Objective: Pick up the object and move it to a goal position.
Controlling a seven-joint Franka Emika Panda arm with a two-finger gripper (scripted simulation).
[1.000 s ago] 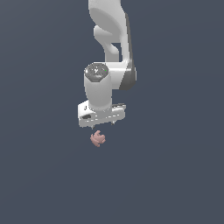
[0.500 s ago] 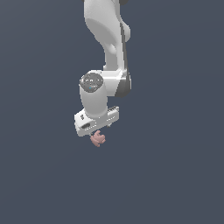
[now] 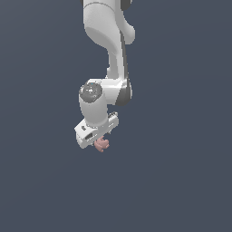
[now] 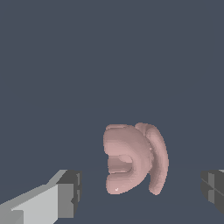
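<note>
The object (image 3: 102, 145) is a small dusty-pink knobbly blob lying on the dark grey floor. In the exterior view it peeks out just below the white hand of my arm, which covers at most a small edge of it. The wrist view shows the object (image 4: 134, 162) large and whole, lying between my two fingertips. My gripper (image 4: 142, 192) is open, one dark pad (image 4: 70, 192) on one side and the other pad (image 4: 214, 189) at the frame's edge, neither touching the blob. In the exterior view the gripper (image 3: 100, 139) hangs directly over the object, fingers hidden by the hand.
The floor (image 3: 181, 181) is a plain dark grey surface with nothing else on it. The white arm (image 3: 111, 50) rises from the hand towards the top of the exterior view.
The arm has swung down and towards the exterior view's left, bringing the hand over the pink object, which now shows mostly uncovered beneath it. The object itself has stayed put.
</note>
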